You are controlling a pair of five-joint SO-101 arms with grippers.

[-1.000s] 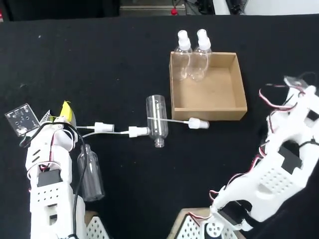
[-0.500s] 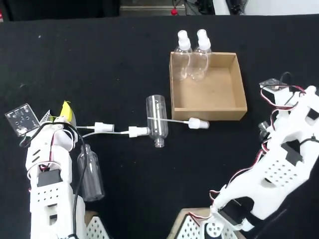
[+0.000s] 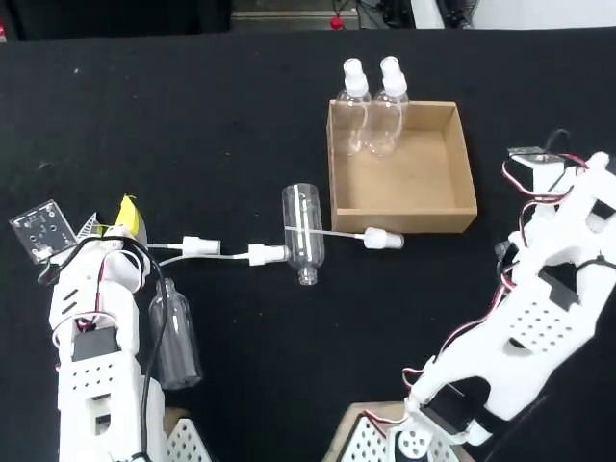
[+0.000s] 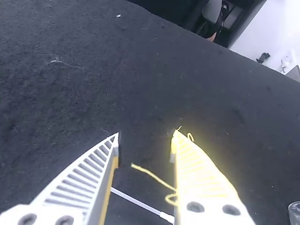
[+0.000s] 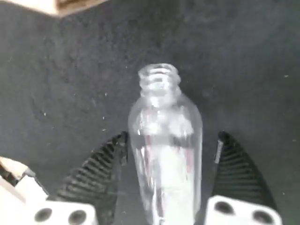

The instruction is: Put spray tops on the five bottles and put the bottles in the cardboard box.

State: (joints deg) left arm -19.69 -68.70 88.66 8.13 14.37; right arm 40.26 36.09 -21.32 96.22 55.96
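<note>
Two clear bottles (image 3: 356,115) (image 3: 389,114) with white spray tops stand upright in the far left corner of the cardboard box (image 3: 454,214). An uncapped clear bottle (image 3: 303,231) lies by the front left corner of the box. Another uncapped bottle (image 3: 174,334) lies beside the left arm. Three spray tops with thin tubes (image 3: 196,245) (image 3: 264,254) (image 3: 383,239) lie in a row on the black table. A third uncapped bottle (image 5: 164,136) sits between the black fingers of my right gripper (image 5: 171,138), which is open around it. My left gripper (image 4: 145,140) is open above the mat, over a thin white tube (image 4: 136,202).
The right arm (image 3: 549,289) stands to the right of the box, near the table's right side. A small circuit board (image 3: 42,231) sits on the left arm's wrist. Open black mat spreads across the far left.
The right arm has swung its wrist a little to the left and lowered. The left arm, the bottles and the spray tops have not moved.
</note>
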